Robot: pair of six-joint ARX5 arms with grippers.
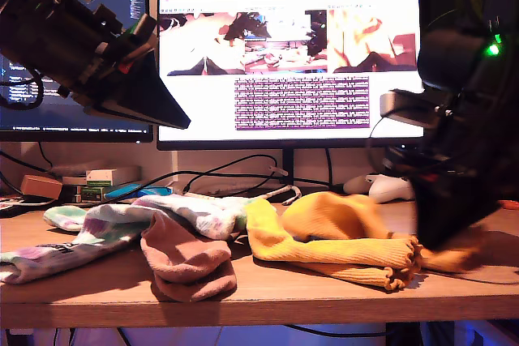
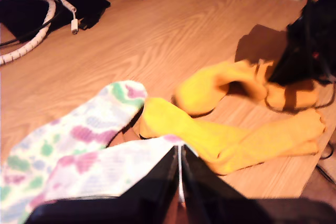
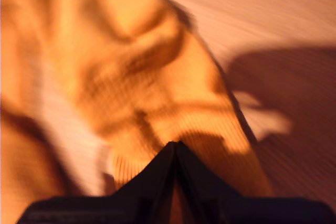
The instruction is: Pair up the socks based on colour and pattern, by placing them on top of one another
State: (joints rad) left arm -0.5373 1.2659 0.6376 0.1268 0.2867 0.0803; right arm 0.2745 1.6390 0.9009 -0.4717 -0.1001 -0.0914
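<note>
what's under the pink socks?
The pink socks lie on a tie-dye sock and the table; the tie-dye's covered part is hidden. How the pink ones stack, I can't tell.

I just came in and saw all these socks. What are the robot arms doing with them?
They are sorting socks on the desk into matching pairs. My second claw is down at the yellow socks, shut, right over one of them. My first claw is raised above the pastel socks, shut and holding nothing. The pink socks lie one on the other.
</note>
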